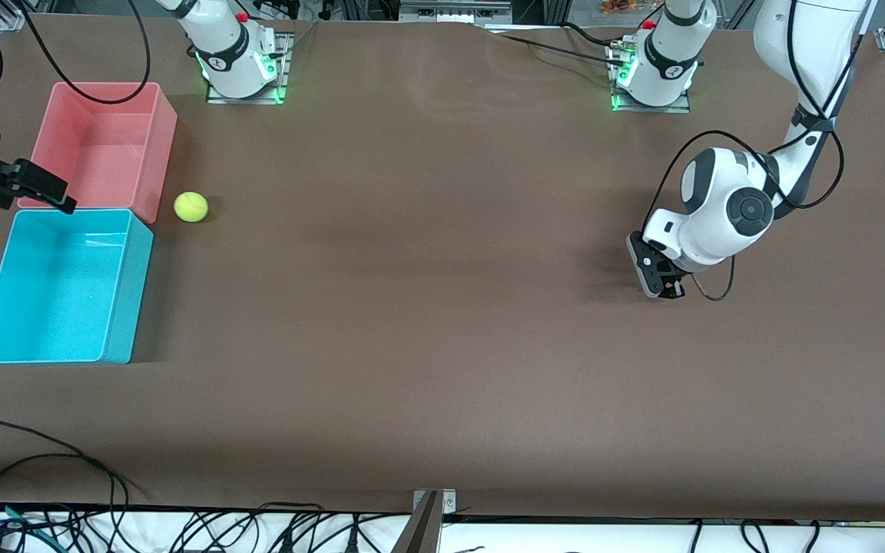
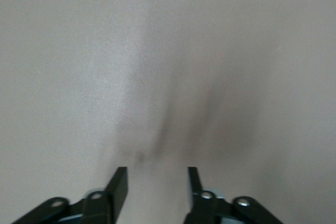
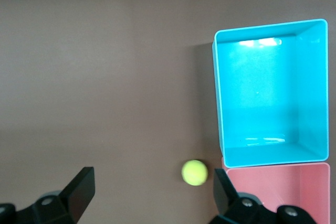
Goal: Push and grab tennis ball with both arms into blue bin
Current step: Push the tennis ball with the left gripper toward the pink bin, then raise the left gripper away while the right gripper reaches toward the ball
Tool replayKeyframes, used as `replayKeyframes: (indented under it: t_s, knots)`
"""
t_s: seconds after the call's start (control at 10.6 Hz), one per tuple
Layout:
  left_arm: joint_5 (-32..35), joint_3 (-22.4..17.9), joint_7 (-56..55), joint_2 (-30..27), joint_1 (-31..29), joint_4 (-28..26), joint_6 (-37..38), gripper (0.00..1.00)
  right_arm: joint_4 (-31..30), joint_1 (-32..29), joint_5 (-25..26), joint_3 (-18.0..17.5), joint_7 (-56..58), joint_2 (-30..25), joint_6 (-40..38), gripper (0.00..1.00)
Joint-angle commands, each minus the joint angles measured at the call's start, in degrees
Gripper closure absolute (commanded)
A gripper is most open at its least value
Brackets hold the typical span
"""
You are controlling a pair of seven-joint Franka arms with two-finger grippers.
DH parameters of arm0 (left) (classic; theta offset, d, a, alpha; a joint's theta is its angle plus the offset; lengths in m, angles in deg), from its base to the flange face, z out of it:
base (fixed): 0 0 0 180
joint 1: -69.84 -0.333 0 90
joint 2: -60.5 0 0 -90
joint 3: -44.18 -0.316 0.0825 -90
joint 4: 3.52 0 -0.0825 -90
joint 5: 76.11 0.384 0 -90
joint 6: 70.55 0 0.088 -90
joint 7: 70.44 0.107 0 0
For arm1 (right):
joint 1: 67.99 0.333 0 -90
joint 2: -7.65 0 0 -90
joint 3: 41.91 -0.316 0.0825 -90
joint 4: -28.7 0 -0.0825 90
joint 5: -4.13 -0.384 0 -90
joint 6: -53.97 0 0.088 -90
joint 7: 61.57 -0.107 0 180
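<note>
The tennis ball (image 1: 190,206) lies on the brown table beside the pink bin's corner, just past the blue bin (image 1: 66,284), which holds nothing. My right gripper (image 1: 24,184) hangs high over bare table beside the two bins. It is open wide in the right wrist view (image 3: 152,176), where the ball (image 3: 195,172) shows far below, close to one finger, next to the blue bin (image 3: 262,87). My left gripper (image 1: 661,280) sits low over bare table at the left arm's end. Its fingers stand apart with nothing between them (image 2: 157,171).
A pink bin (image 1: 104,146) stands against the blue bin, farther from the front camera, and also shows in the right wrist view (image 3: 283,182). Loose black cables (image 1: 28,461) trail across the table's front corner. The arm bases stand along the back edge.
</note>
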Motion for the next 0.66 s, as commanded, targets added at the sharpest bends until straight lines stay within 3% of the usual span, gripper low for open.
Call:
replayKeyframes:
  t_s: [0.0,0.28,0.56]
  knots:
    - [0.3,0.0,0.2,-4.2,-0.5,-1.5,1.1,0.00,1.3,-0.4,0.1,-0.3,0.8,0.4,-0.8,0.00]
    - [0.4,0.0,0.3,-15.6,-2.2,-3.2,6.3,0.00,1.3,-0.4,0.2,-0.3,0.8,0.4,-0.9,0.00]
    - [0.0,0.1,0.0,-17.6,-3.8,-2.3,6.7,0.00,1.3,-0.4,0.2,-0.3,0.7,0.4,-1.1,0.00]
